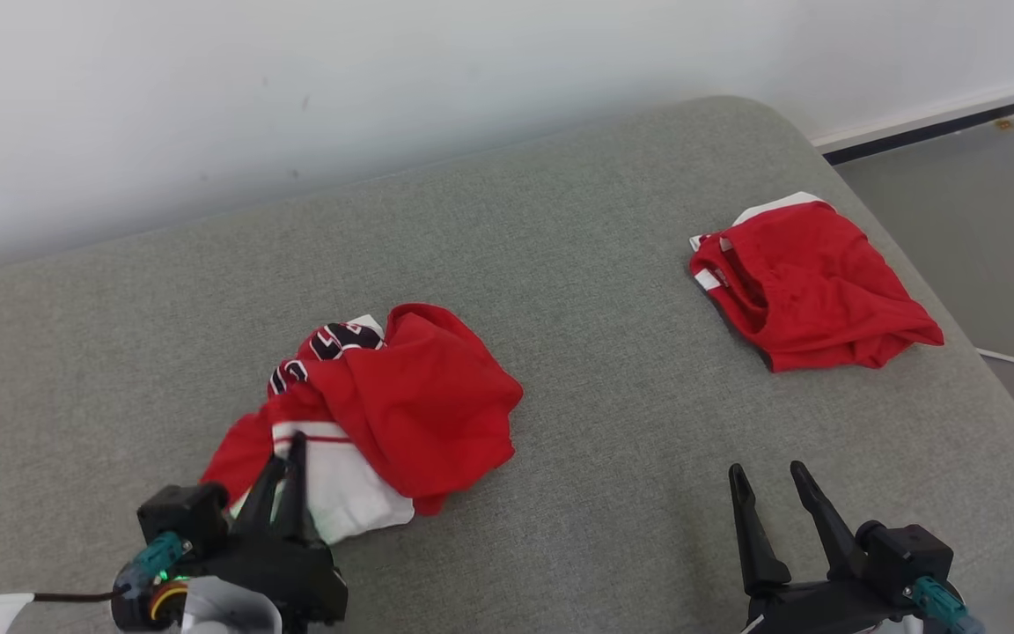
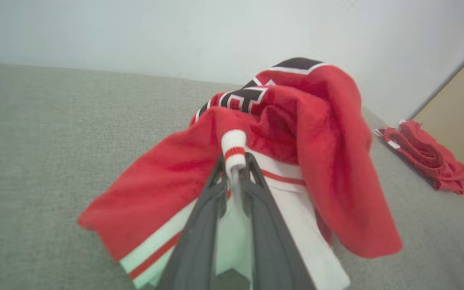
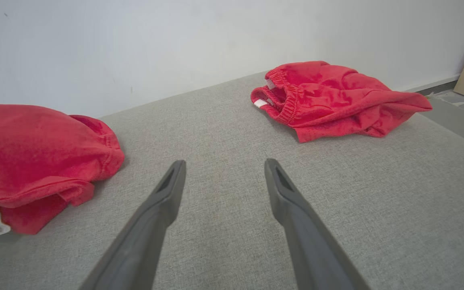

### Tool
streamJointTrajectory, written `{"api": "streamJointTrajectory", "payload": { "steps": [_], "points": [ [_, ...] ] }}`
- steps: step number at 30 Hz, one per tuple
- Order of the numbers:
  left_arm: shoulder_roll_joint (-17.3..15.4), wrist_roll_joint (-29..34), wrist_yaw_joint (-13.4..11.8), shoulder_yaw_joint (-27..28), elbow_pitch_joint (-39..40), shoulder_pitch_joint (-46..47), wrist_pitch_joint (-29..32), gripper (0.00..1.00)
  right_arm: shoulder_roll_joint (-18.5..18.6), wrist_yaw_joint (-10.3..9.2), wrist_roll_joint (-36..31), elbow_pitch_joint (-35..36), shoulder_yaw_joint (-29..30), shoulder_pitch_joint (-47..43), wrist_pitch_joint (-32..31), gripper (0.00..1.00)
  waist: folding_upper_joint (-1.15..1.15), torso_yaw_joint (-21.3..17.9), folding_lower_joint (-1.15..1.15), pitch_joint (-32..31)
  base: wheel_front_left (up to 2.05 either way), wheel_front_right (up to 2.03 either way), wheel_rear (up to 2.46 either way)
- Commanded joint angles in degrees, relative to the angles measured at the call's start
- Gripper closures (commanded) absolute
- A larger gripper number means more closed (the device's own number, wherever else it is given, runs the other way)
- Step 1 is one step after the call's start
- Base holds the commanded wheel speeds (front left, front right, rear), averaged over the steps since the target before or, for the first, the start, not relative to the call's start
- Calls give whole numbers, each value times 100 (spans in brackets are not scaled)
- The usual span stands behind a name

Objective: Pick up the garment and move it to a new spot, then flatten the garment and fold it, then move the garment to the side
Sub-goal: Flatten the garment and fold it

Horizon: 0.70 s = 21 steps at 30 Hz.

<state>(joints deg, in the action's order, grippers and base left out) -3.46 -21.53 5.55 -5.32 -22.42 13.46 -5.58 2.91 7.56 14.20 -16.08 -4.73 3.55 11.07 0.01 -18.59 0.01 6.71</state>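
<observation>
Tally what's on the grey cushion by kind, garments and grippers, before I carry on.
Garments: 2, the crumpled red-and-white jersey and the folded red garment.
Grippers: 2, the left gripper pinching the jersey's striped cuff, and the right gripper open over bare cushion.
Total: 4.

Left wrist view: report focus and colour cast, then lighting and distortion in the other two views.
Left wrist view: crumpled garment soft, slightly blurred; its white part near the left end effector tinted green. Head view: even diffuse light, faint shadow under the garment. Right wrist view: sofa cushion weave sharp; right end effector fingers stretched by the wide angle.
</observation>
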Motion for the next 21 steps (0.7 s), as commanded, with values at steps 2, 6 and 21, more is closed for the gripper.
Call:
{"api": "streamJointTrajectory", "payload": {
  "steps": [2,6,21],
  "points": [
    [-21,78,-55,9,82,137,-231,100,-3,-13,28,-39,-20,58,29,0,-1,33,-1,-31,0,0,0],
    [-47,216,-20,-117,290,462,-471,100,-2,-13,-5,-70,-34,71,23,0,-1,104,-1,-105,0,0,0],
    [40,218,146,-1356,1455,2569,-325,100,-2,-13,57,-136,-120,56,35,0,-1,89,-1,-290,0,0,0]
  ]
}}
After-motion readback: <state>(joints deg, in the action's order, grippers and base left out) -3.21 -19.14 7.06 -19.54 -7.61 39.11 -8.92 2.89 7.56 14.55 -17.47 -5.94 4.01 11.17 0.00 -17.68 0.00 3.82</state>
